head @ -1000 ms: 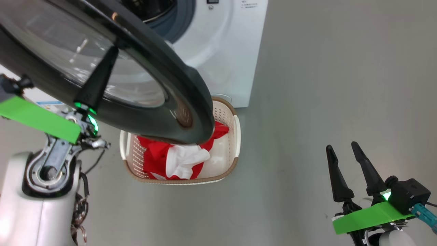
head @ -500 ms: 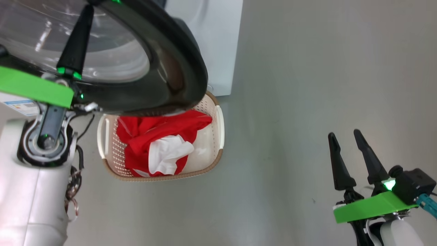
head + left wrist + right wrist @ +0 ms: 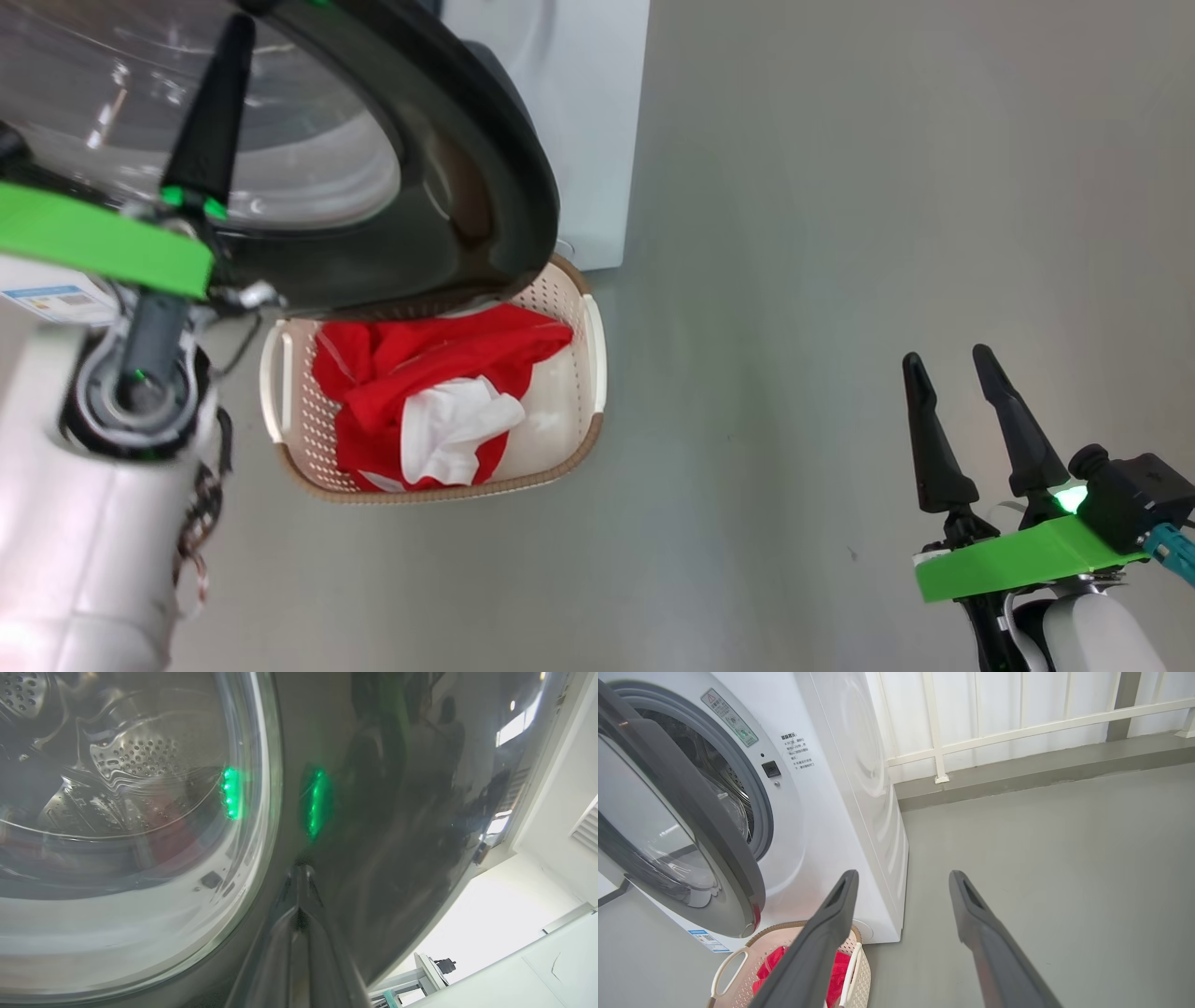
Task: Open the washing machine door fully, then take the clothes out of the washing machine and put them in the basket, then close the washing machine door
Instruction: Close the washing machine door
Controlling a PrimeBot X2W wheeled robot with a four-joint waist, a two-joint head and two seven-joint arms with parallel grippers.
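One washing machine (image 3: 840,812), white, front-loading, steel drum (image 3: 710,774) exposed. One washing machine door (image 3: 448,168), glossy black rim round clear glass, swung partway out, overhanging the basket in the head view. One basket (image 3: 598,359), cream, brown-rimmed, on the grey floor (image 3: 840,280) just before the machine's lower front corner. One heap of clothes (image 3: 392,373), red with a white part, inside the basket. Left gripper (image 3: 235,42): jaws closed together, nothing between them, fingertips against the door's black rim beside the glass. Right gripper (image 3: 945,359): jaws spread wide, empty, above the floor, well apart from the basket.
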